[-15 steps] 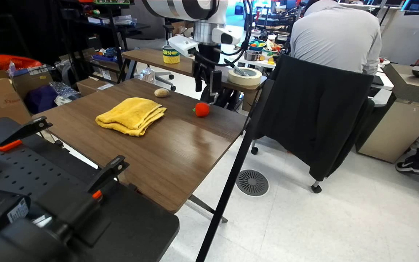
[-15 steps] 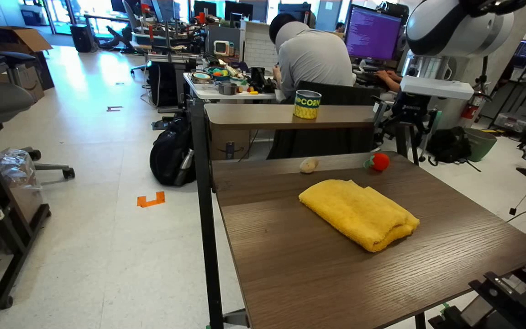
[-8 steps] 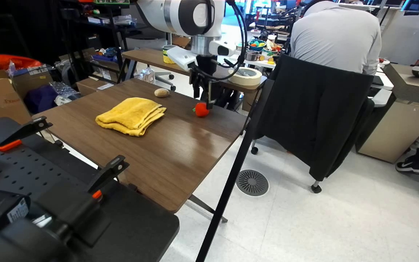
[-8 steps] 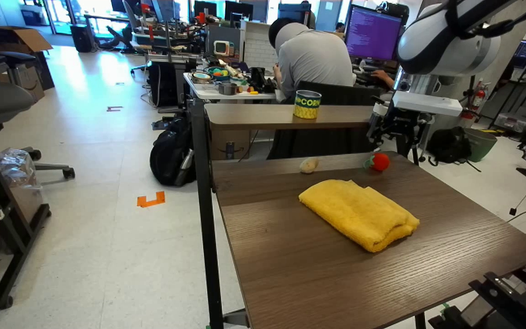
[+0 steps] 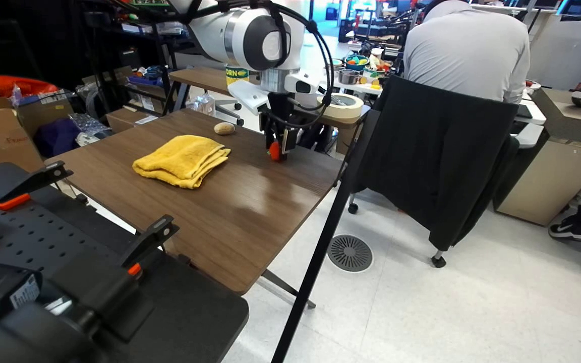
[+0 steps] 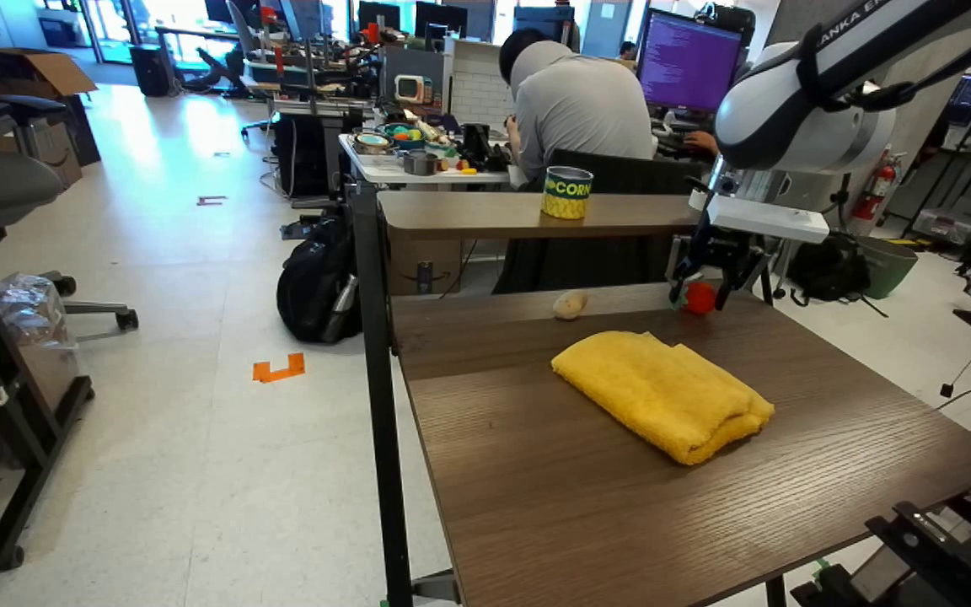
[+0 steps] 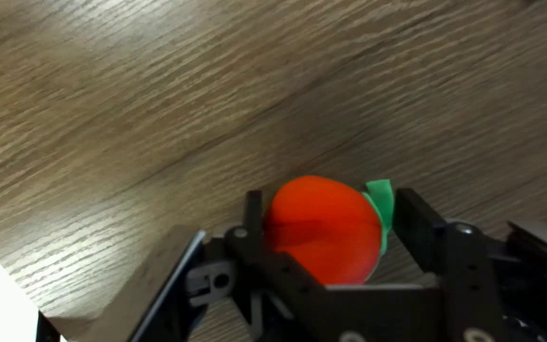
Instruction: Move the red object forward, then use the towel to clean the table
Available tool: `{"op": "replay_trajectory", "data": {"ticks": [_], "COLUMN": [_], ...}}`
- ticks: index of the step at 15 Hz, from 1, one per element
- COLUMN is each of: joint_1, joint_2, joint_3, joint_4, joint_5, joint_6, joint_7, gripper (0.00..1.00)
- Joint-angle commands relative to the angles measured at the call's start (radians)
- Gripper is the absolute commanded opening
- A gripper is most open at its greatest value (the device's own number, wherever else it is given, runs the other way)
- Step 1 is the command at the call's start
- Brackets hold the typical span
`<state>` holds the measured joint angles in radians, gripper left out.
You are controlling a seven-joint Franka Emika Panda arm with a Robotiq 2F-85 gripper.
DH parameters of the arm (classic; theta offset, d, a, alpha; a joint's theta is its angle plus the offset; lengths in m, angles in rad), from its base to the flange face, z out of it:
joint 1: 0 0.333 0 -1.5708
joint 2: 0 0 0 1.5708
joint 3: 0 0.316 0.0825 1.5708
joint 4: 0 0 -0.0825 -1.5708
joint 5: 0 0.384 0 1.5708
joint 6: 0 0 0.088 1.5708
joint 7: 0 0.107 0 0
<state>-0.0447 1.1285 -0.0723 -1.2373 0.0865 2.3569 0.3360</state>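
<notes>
Black pincer (image 7: 329, 209) around the round, green-topped red object (image 7: 323, 232).
Its 2 fingers (image 7: 253, 211), 1 each side, stand roughly the object's width apart; I can't tell whether they grip it. Apart from the pincer, the folded yellow cloth towel (image 6: 662, 400) lies on the brown wood-grain worktop (image 6: 578, 497).

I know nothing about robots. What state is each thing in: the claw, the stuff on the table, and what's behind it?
Claw: a finger on each side of the red object; whether it grips, I can't tell.
Red object: on its side, seemingly resting on the table.
Towel: folded, lying flat.
Pale lump: lying on the table.
Corn can: standing upright.
Tape roll: lying flat.
Monitor: on, purple screen lit.
</notes>
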Motion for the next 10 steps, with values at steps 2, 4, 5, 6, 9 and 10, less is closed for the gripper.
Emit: {"op": "replay_trajectory", "data": {"ticks": [2, 4, 5, 6, 9, 10], "joint_1": [-0.014, -0.017, -0.027, -0.032, -0.031, -0.030], "joint_2": [0.041, 0.008, -0.028, -0.056, -0.156, -0.178], "joint_3": [0.020, 0.029, 0.044, 0.051, 0.031, 0.019], "joint_4": [0.071, 0.027, -0.019, -0.058, -0.233, -0.276], "joint_5": [0.031, 0.034, 0.044, 0.048, 0.041, 0.034], "joint_6": [0.035, 0.050, 0.055, 0.061, 0.152, 0.169], "joint_7": [-0.022, -0.039, -0.059, -0.074, -0.107, -0.108], "gripper": [0.34, 0.21, 0.16, 0.14, 0.07, 0.07]}}
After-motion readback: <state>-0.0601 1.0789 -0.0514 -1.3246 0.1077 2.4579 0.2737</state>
